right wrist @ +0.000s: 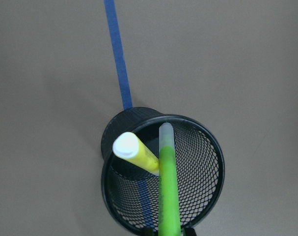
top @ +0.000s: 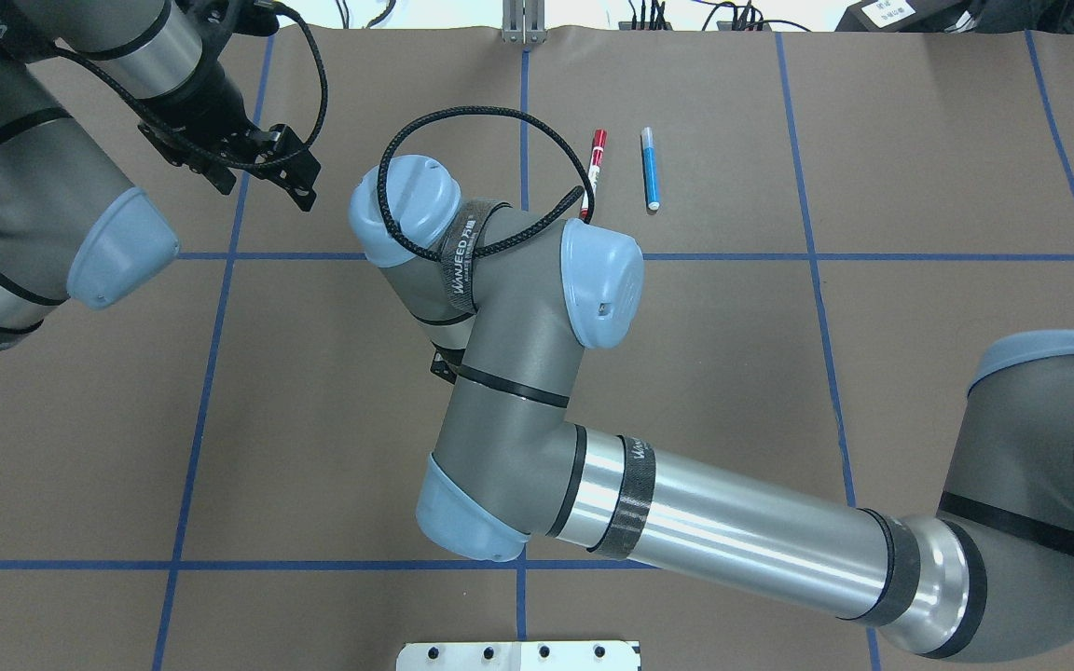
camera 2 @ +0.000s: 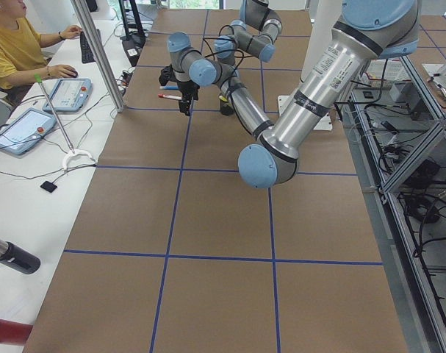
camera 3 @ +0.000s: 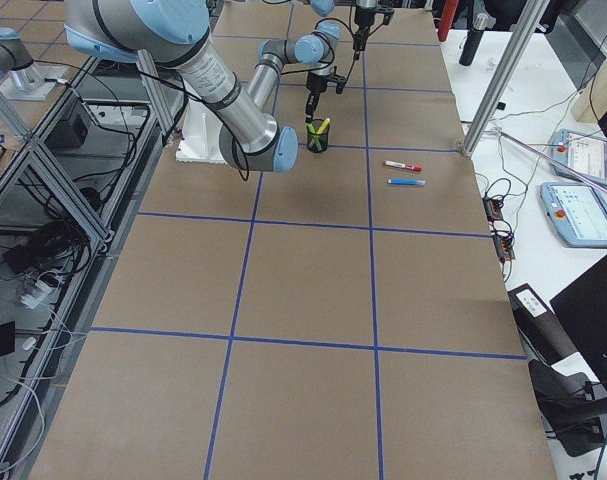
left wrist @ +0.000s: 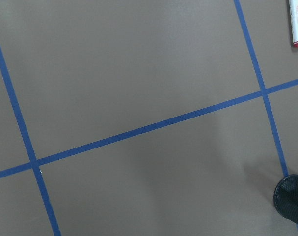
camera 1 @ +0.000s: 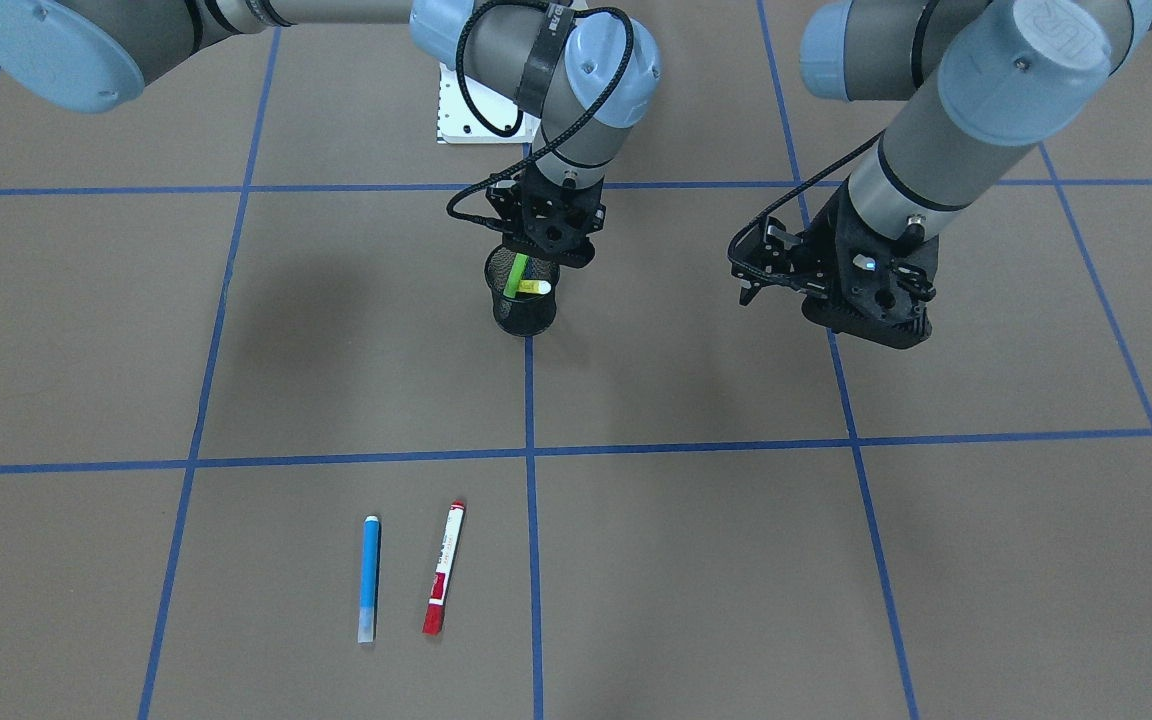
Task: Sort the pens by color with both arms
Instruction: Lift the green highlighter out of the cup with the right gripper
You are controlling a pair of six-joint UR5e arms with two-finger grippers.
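A black mesh cup [camera 1: 524, 305] stands at the table's middle. It holds a yellow pen [right wrist: 136, 153] and a green pen [right wrist: 167, 187], both leaning. My right gripper [camera 1: 538, 252] hangs right over the cup, closing on the green pen's upper end; only its fingertips [right wrist: 189, 229] show in the right wrist view. A red pen [camera 1: 444, 567] and a blue pen [camera 1: 369, 577] lie side by side on the far side of the table. My left gripper [camera 1: 751, 268] hovers open and empty above the mat, well to the side of the cup.
Brown mat with a blue tape grid [camera 1: 530, 400]. The white base plate [camera 1: 466, 110] lies behind the cup. The left wrist view shows the cup's edge [left wrist: 292, 199] and the red pen's end [left wrist: 296, 24]. An operator [camera 2: 17, 44] sits along the table's far side.
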